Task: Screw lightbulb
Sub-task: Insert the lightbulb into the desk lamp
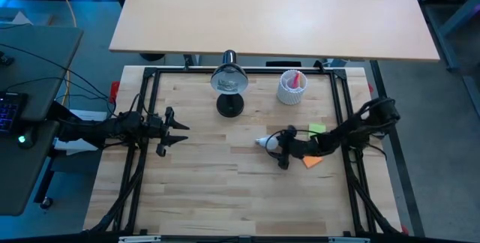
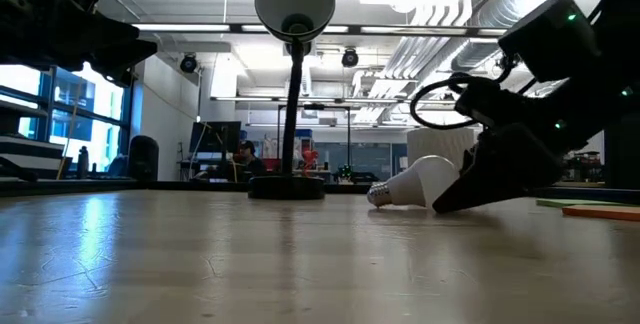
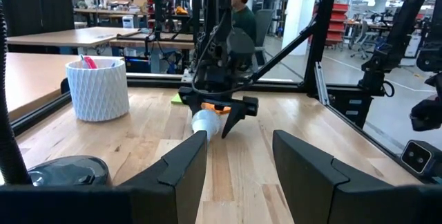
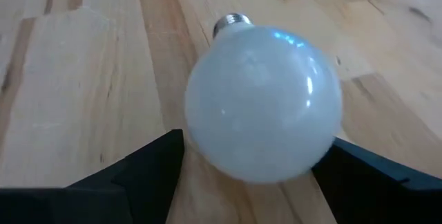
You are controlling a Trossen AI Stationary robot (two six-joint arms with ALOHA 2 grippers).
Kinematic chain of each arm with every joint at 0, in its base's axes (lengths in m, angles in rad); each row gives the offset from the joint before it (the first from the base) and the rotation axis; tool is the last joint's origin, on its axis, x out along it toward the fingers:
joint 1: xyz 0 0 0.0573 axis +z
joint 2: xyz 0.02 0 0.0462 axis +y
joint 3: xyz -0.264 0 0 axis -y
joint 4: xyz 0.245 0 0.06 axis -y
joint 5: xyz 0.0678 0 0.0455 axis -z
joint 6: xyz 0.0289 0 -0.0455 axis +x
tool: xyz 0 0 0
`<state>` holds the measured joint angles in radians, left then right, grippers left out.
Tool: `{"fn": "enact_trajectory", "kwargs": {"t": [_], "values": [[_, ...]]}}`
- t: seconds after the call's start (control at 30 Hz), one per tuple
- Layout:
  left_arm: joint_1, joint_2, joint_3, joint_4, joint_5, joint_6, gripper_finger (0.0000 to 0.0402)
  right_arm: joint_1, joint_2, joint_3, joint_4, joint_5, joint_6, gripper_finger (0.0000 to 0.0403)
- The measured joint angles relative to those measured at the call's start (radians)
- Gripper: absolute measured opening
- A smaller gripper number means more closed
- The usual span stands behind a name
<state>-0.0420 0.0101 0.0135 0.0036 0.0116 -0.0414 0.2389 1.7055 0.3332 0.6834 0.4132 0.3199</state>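
The white frosted lightbulb [image 1: 264,142] lies on its side on the wooden table, right of centre. Its silvery screw base [image 2: 379,196] points toward the table's left. It also shows in the right wrist view [image 4: 262,103] and the left wrist view [image 3: 205,122]. My right gripper [image 1: 279,148] is open and slants down at the bulb from the table's right, one finger on either side of the glass globe. My left gripper [image 1: 184,133] is open and empty at the table's left, above the table. The black desk lamp [image 1: 229,79] stands at the far middle on its round base [image 1: 229,106]. My right gripper's fingers [image 4: 138,175] stand close on either side of the bulb's glass globe [image 4: 207,134], slanting down from the table's right. Whether they touch it, I cannot tell. The bulb rests on the table.
A white ribbed cup [image 1: 292,87] with pens stands at the far right of the lamp. A green note [image 1: 317,128] and an orange note [image 1: 312,161] lie under my right arm. A black frame [image 1: 247,70] borders the table. A person shows in the room behind.
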Motion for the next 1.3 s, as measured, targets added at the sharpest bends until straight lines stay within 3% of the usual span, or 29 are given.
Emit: {"fn": "enact_trajectory", "kwargs": {"t": [0.13, 0.6, 1.0, 1.3], "values": [[0.000, 0.000, 0.000, 0.000, 0.000, 0.000, 0.0161, -0.005, 0.003, -0.001, 0.055, -0.049, -0.059, 0.0304], [0.000, 0.000, 0.000, 0.000, 0.000, 0.000, 0.0161, -0.001, 0.006, -0.002, 0.194, -0.029, 0.020, 0.0304], [0.000, 0.000, 0.000, 0.000, 0.000, 0.000, 0.0161, -0.001, 0.153, 0.001, 0.389, -0.029, 0.046, 0.0304], [0.000, 0.000, 0.000, 0.000, 0.000, 0.000, 0.0161, -0.001, 0.187, 0.047, 0.391, -0.029, 0.040, 0.0303]]}}
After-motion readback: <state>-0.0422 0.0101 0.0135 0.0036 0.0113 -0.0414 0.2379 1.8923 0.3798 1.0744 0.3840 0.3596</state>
